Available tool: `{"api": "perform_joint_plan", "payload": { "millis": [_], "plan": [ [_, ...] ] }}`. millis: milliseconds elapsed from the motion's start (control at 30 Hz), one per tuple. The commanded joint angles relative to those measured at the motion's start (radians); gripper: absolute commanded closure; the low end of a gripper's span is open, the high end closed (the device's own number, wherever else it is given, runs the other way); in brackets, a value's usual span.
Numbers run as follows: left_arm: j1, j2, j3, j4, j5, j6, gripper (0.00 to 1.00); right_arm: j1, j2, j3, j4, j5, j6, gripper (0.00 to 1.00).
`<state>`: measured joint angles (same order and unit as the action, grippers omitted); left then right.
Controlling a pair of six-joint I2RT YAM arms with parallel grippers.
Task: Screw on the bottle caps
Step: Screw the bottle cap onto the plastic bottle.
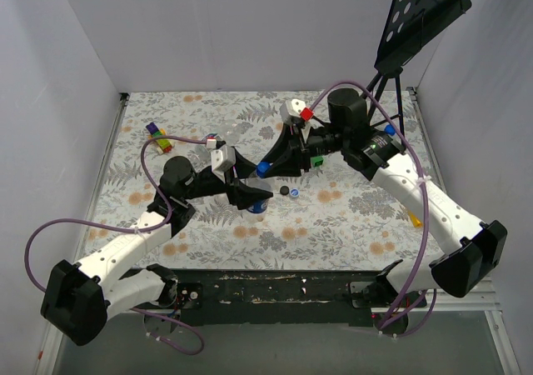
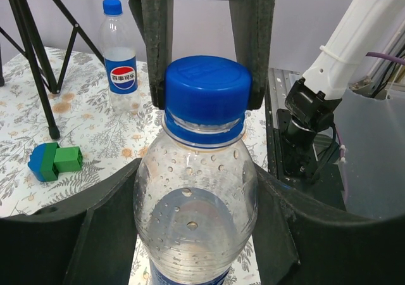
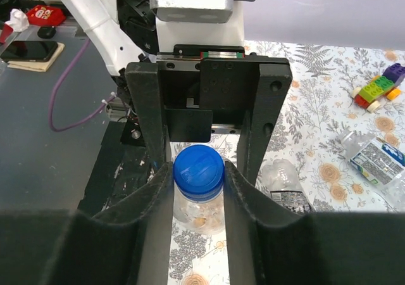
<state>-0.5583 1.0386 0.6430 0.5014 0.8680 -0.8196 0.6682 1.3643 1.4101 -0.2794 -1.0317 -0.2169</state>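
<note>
Bottle (image 2: 193, 234) stood upright between the arms, clamped by left gripper (image 2: 196, 196). Right gripper (image 3: 198, 171) pinched its blue cap (image 2: 205, 85); tightening judged underway. Pepsi bottle (image 2: 119, 57) already capped. Loose black cap (image 1: 284, 191) and 1 blue neighbour remained.

white walls (image 1: 233, 33), floral tablecloth (image 1: 333, 225), black music stand (image 1: 420, 17)

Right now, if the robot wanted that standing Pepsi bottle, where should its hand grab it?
Probably the Pepsi bottle by its labelled middle, coming in level from the side away from the black stand legs. It stands upright and round, so a pinch across opposite walls should hold; its blue cap is a small, high target.
</note>
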Motion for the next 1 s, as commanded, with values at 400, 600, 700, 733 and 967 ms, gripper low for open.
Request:
{"api": "perform_joint_plan", "payload": {
  "millis": [400,600,700,733,967],
  "plan": [
    [-0.003,-0.218,-0.112,0.003,-0.593,0.126,0.77,0.258,-0.025,-0.1,0.019,0.851,0.261,0.86],
    [-0.075,-0.288,-0.123,-0.049,-0.958,0.282,0.77,0.38,-0.002,-0.16,0.069,1.193,0.505,0.79],
    [-0.088,-0.292,-0.112,-0.083,-0.992,0.318,0.77,0.38,-0.027,-0.163,0.126,1.155,0.505,0.68],
    [-0.088,-0.295,-0.108,-0.089,-0.988,0.313,0.77,0.38,-0.043,-0.16,0.146,1.129,0.49,0.6],
    [-0.088,-0.246,-0.052,-0.19,-0.931,0.309,0.77,0.201,-0.116,-0.082,0.127,0.779,0.38,0.34]
  ]
}}
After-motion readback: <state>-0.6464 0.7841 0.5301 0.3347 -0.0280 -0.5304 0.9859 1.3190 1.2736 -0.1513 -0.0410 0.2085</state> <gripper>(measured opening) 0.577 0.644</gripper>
